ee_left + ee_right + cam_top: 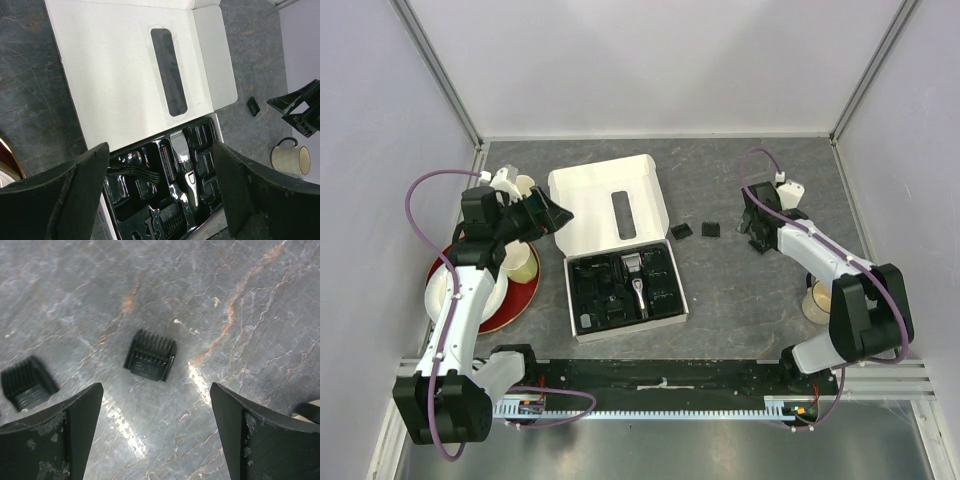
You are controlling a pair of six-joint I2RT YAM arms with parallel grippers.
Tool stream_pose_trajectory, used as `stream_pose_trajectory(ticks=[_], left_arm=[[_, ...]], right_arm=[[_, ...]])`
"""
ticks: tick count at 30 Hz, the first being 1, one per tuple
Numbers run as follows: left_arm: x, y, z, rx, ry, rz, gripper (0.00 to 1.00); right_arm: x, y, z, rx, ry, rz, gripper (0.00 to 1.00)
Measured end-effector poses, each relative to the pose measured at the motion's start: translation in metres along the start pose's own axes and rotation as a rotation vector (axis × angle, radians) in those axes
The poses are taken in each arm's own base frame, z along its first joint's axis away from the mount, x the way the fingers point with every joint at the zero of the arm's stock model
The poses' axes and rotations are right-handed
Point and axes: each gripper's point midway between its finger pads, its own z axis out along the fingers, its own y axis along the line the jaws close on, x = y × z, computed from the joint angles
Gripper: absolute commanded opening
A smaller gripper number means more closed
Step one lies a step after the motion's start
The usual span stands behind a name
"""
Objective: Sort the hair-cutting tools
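Right claw (155, 410) spread above a comb guard (150, 356) on the table (250, 290); left claw (160, 165) spread too; centre, drop straight, pinch its sides.

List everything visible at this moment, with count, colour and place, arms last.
box: one, white, lid folded open, middle of the table
tray: one, black, inside the box, compartments holding black parts
clipper: one, silver and black, lying in the tray
comb guards: three, black, loose on the table right of the box, apart from each other
mugs: two clearly seen, cream, one by the right arm's base, one at the plate's edge
plate: one, red, left of the box
dish: one, white, on the plate, partly hidden
table: one, grey, marbled
left arm: jaws open, empty, beside the lid
right arm: jaws open, empty, over the loose guards
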Motion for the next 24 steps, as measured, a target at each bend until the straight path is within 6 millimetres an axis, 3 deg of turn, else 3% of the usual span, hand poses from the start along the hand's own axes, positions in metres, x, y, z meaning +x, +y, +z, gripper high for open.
stream_pose_trajectory(ticks=[4,15,24], left_arm=[[0.000,0.000,0.000,0.000,0.000,0.000,0.90],[-0.002,0.001,-0.001,-0.011,-0.012,0.003,0.90],[-0.002,0.001,-0.001,-0.012,-0.012,0.003,0.90]], right_arm=[[0.006,-0.011,0.018,0.047,0.046,0.063,0.97],[0.034,-0.015,0.057,0.100,0.163,0.126,0.93],[0.038,-0.010,0.067,0.098,0.163,0.139,0.92]])
